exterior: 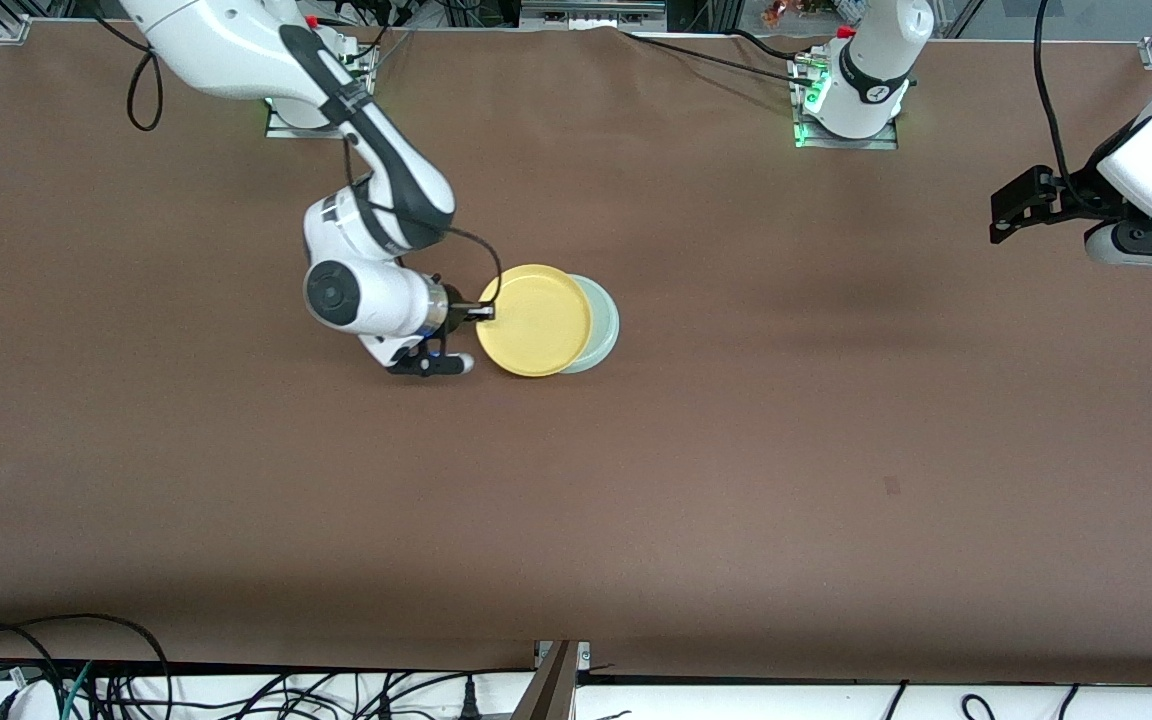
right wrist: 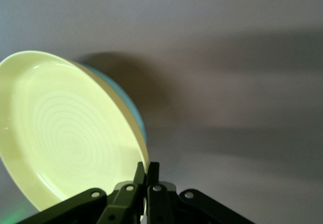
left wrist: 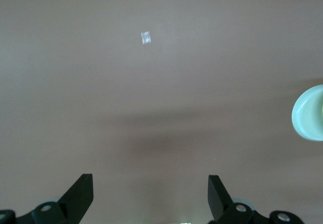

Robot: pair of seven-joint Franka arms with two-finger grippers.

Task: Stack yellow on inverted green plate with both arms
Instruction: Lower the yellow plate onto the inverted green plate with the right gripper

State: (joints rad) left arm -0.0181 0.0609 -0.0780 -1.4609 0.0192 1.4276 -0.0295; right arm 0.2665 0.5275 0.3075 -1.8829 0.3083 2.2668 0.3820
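Brown cloth-covered table [exterior: 736, 450]: wide, flat, spanning the whole front view.

Right arm [exterior: 376, 200], large, white with black joint sections: reaching from its base down to the middle of the table, wrist turned steeply down toward the plates.

Left arm [exterior: 1151, 170], large, white with black joints: waiting, drawn back at its own end of the table, well apart from the plates.

Round, shallow, plain yellow plastic plate [exterior: 534, 320] with low raised rim: over the middle of the table, hollow side up, covering most of the green plate; tilted in the right wrist view [right wrist: 65, 133], concentric rings visible on its inner face.

Round, pale mint-green plate [exterior: 604, 325]: under the yellow plate, only a crescent showing on the side toward the left arm's end; a sliver of rim also visible in the left wrist view [left wrist: 309, 113].

Right gripper [exterior: 481, 312], small, black, two-fingered: clamped on the yellow plate's rim at the edge toward the right arm's end, fingers [right wrist: 139, 176] pinched tight on the lip.

Left gripper [exterior: 1004, 212], small, black: over bare table, jaws spread wide, holding nothing; fingertips [left wrist: 82, 189] far apart in the left wrist view.

Small pale mark [left wrist: 146, 38]: on the cloth, seen from the left wrist.
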